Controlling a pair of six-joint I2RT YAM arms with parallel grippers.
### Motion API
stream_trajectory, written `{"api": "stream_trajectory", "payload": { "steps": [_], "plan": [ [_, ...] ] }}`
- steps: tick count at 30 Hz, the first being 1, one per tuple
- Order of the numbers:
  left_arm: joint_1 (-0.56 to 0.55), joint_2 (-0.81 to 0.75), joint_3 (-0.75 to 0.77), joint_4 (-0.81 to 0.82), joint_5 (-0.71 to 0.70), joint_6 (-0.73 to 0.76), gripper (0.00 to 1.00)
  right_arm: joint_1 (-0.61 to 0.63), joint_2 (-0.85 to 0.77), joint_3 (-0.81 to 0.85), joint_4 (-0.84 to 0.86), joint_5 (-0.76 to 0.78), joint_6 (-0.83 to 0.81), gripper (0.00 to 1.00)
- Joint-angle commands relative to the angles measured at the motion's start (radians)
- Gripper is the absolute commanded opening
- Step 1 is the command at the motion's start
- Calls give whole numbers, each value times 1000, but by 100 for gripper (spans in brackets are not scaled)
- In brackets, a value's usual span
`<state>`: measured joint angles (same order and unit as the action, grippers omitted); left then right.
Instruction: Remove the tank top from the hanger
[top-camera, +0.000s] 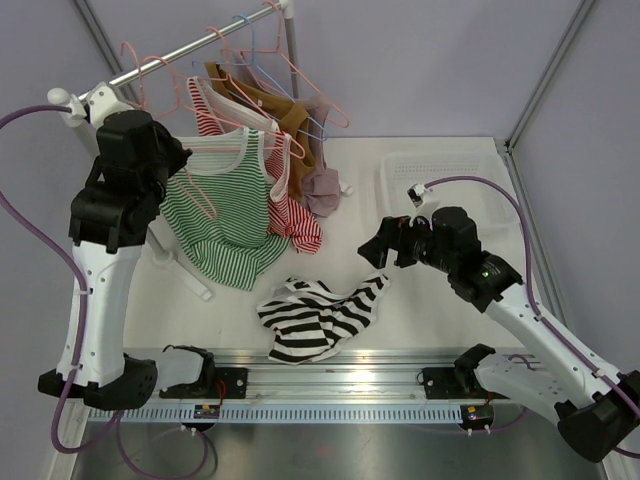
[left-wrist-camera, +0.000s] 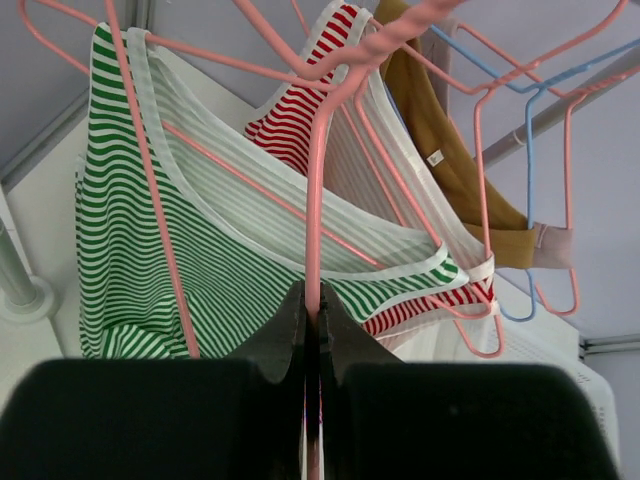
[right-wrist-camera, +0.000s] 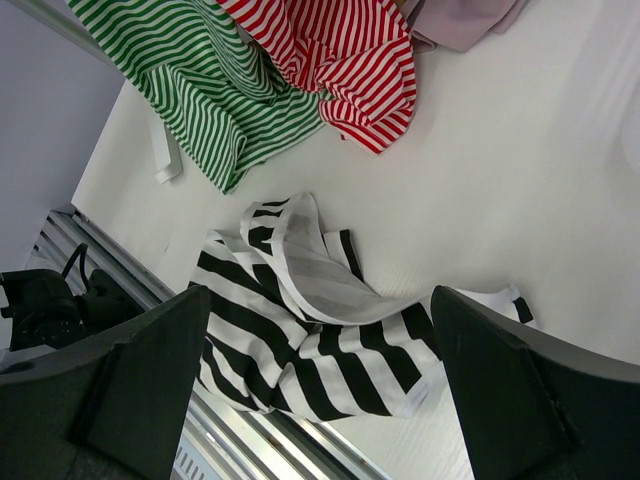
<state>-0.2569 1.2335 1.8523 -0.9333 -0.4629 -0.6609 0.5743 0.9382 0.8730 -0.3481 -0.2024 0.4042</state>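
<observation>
Starting on your left side, the left gripper (left-wrist-camera: 312, 300) is pinched tight on the thin pink wire hanger (left-wrist-camera: 313, 200), with both fingers pressed flat against its upright strand. It is raised beside the metal clothes rail (top-camera: 170, 60).

The green-and-white striped tank top (top-camera: 225, 225) hangs on that hanger. In the left wrist view its straps loop over the pink shoulders just ahead of the fingers. In the top view the body falls away below and to the right of the gripper. Its long axis therefore runs from the straps at the gripper down to the hem, which lies near the white tabletop (top-camera: 430, 310).

A red-and-white striped top (left-wrist-camera: 300, 130) hangs just behind the green one on the next hanger, touching it, so watch that you don't drag both.

Further right, your right gripper (right-wrist-camera: 320, 300) is spread wide and holds nothing. It hovers well above and to the side of a crumpled black-and-white striped garment (top-camera: 320, 315) lying on the tabletop. The green hem is up and to the left of it, with a bare stretch of tabletop between them.

My judgement is that the free right arm is the one to take the fabric. You would reach left toward the hem or a strap and pull it off the hanger's shoulders while the left holds the hanger steady.
</observation>
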Motion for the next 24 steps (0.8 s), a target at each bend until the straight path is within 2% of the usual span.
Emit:
{"api": "stream_trajectory", "payload": {
  "steps": [1,2,6,8,11,15,17,19,20,22,23,24],
  "plan": [
    [88,30,68,54,128,-31,0,2,-7,58,-5,1,-21,99],
    [111,43,67,63,185,-34,0,2,-4,58,-5,-2,-21,99],
    [198,77,29,85,256,-48,0,2,-1,49,12,-15,-19,99],
    [222,61,-81,129,320,-71,0,1,4,38,38,-26,-21,99],
    [255,29,-169,191,371,-97,0,2,39,31,69,-80,-24,99],
    [257,-9,-283,237,383,-114,0,4,115,47,72,-175,-31,100],
    [280,-32,-307,249,392,-120,0,10,157,50,80,-172,-34,100],
    [285,-43,-320,255,405,-118,7,39,181,55,81,-157,-51,99],
    [285,-49,-321,255,409,-115,17,62,206,61,71,-135,-57,99],
    [285,-65,-321,260,411,-111,18,140,235,84,55,-36,-82,99],
    [285,-71,-320,257,414,-106,22,162,266,89,49,-7,-87,100],
    [286,-75,-317,252,418,-103,36,177,283,99,46,29,-85,99]
  ]
}}
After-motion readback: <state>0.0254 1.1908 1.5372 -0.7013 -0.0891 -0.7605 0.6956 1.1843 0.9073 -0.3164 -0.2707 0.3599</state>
